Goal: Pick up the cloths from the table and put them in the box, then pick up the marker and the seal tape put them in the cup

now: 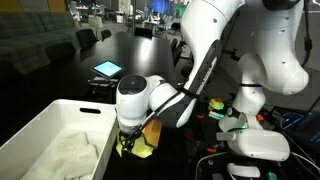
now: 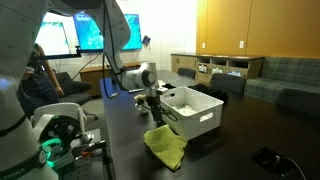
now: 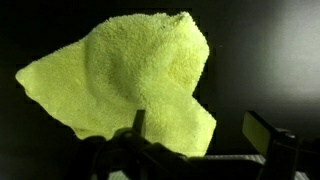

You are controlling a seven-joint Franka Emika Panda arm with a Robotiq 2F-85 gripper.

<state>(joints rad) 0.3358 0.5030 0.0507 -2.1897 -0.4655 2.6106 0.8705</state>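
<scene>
Yellow cloth (image 3: pixel 130 80) lies on the dark table (image 2: pixel 122 145) beside the white box (image 2: pixel 196 120). Our gripper (image 3: pixel 200 120) is down wide open at its corner; we should squeeze 1 thick fold.

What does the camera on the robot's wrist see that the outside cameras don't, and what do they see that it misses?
Only the wrist view: the yellow cloth close up and fuzzy, and the gripper with its jaws apart over the cloth's edge. Only the exterior views: the white box with a white cloth inside, and the big robot arm. Both: the yellow cloth and the dark table.
</scene>
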